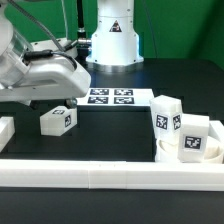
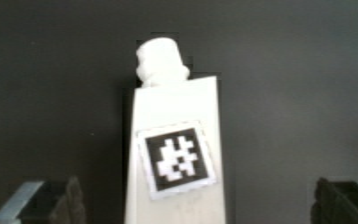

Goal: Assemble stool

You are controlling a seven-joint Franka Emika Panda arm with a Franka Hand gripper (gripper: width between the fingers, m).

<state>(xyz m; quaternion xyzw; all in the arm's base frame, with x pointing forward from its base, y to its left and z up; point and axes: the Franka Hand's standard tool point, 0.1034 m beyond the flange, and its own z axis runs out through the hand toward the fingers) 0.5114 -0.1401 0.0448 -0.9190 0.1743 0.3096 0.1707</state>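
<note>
The tool [image 2: 194,203] is hanging wide open over one stool leg [image 2: 172,130], with its fingers [image 2: 43,200] standing on either side of the leg and touching nothing. The leg is lying on the black desk [image 1: 120,130] at the exterior view's left, just nearer than the marker board [image 1: 110,97]. Two other legs [image 1: 167,118] are standing close together at the exterior view's right, by the near rail [image 1: 110,172].

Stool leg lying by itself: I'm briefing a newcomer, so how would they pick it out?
Find the marker board mid-scene. On the exterior view's left of it, slightly nearer the front rail, sits a white block leg. Unlike the stool parts clustered at that view's right, it is alone, one tag facing the camera.
</note>
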